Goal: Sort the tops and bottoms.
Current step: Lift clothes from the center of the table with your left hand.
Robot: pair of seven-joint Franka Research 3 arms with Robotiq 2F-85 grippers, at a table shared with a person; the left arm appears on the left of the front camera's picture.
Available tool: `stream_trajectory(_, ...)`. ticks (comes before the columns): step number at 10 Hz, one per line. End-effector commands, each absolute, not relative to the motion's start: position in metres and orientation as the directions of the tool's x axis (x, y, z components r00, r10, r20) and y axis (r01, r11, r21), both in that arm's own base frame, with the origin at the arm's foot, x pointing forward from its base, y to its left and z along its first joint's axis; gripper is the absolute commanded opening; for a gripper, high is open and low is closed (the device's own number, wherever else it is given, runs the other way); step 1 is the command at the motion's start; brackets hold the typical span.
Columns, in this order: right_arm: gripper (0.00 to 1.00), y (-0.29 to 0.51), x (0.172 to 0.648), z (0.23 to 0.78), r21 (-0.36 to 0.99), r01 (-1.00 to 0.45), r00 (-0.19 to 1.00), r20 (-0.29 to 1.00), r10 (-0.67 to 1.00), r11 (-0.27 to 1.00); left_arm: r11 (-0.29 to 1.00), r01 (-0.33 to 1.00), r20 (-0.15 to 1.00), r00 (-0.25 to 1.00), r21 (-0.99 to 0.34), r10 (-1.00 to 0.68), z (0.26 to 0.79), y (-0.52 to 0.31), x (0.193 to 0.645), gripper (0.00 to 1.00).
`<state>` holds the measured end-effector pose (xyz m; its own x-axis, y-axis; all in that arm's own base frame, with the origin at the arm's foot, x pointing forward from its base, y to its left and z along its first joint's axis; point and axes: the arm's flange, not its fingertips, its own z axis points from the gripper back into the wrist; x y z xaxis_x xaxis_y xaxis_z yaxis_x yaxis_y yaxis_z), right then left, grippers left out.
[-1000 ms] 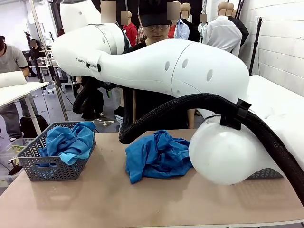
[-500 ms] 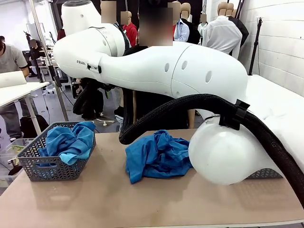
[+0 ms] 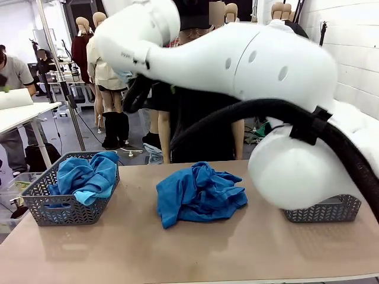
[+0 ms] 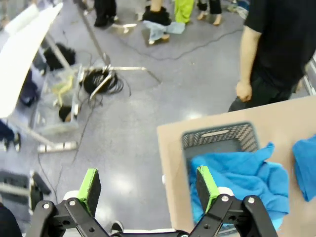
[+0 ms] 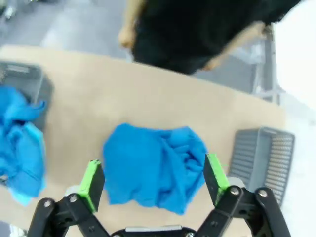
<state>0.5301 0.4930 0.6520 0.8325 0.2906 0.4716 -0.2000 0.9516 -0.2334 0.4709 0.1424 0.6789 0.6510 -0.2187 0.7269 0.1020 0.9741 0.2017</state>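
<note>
The tan table [image 3: 118,248] spans the front view. The robot's white right arm [image 3: 249,59] arches high across it, which partly blocks the view of the right basket. A person in black [image 5: 197,29] stands at the far edge with arms down and is not handling anything.

Two grey baskets sit at opposite ends, probably one for each class. The left basket [image 3: 65,213] holds a heaped blue garment [image 3: 86,174]. The right basket [image 5: 261,153] looks empty. Between them, on the bare tabletop, lies a crumpled blue garment [image 5: 155,168]. It is too bunched to tell whether it is a top or a bottom, and it looks like the next piece to sort.

The right gripper [image 5: 153,173] hangs above that garment with its jaws spread wide and nothing in them, high up and not lined up for a pick. The left gripper [image 4: 148,183] is equally wide and empty. It sits out past the table's end near the left basket, mostly over the floor.
</note>
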Motion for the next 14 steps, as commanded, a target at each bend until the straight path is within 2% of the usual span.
stream_trajectory(1,1.0,0.35,0.441,0.569,-0.218,-0.043,0.887,0.441,0.138,0.975,0.932,0.191,0.708,0.608,0.309,-0.359,0.664,0.089,0.48,1.0)
stream_trajectory(2,1.0,0.303,0.416,0.554,-0.147,0.044,0.902,0.43,0.024,0.988,0.907,0.261,0.679,0.602,0.331,-0.421,0.654,0.061,0.48,1.0)
stream_trajectory(4,1.0,0.229,0.357,0.51,-0.07,0.108,0.947,0.309,-0.082,0.992,0.867,0.376,0.647,0.581,0.325,-0.494,0.632,0.012,0.461,1.0)
stream_trajectory(5,1.0,0.209,0.35,0.483,-0.054,0.091,0.961,0.267,-0.073,0.994,0.849,0.411,0.65,0.553,0.332,-0.522,0.624,-0.001,0.455,1.0)
stream_trajectory(6,1.0,0.203,0.345,0.469,-0.025,0.109,0.954,0.285,-0.097,0.994,0.848,0.421,0.645,0.557,0.323,-0.522,0.619,-0.002,0.447,1.0)
stream_trajectory(7,1.0,0.22,0.359,0.469,0.002,0.122,0.911,0.397,-0.113,0.993,0.864,0.388,0.682,0.539,0.32,-0.494,0.627,0.017,0.441,1.0)
stream_trajectory(8,1.0,0.391,0.55,0.677,-0.099,0.088,0.963,0.263,-0.059,0.991,0.855,0.412,0.631,0.583,0.315,-0.513,0.62,-0.017,0.461,1.0)
stream_trajectory(12,1.0,0.39,0.555,0.677,-0.078,0.095,0.959,0.274,-0.07,0.992,0.855,0.412,0.631,0.583,0.315,-0.513,0.62,-0.017,0.461,1.0)
stream_trajectory(13,1.0,0.366,0.557,0.674,-0.149,0.079,0.963,0.268,-0.037,0.986,0.855,0.412,0.631,0.583,0.315,-0.513,0.62,-0.017,0.461,1.0)
stream_trajectory(14,1.0,0.309,0.544,0.666,-0.198,0.102,0.954,0.298,-0.039,0.975,0.855,0.412,0.631,0.583,0.315,-0.513,0.62,-0.017,0.461,1.0)
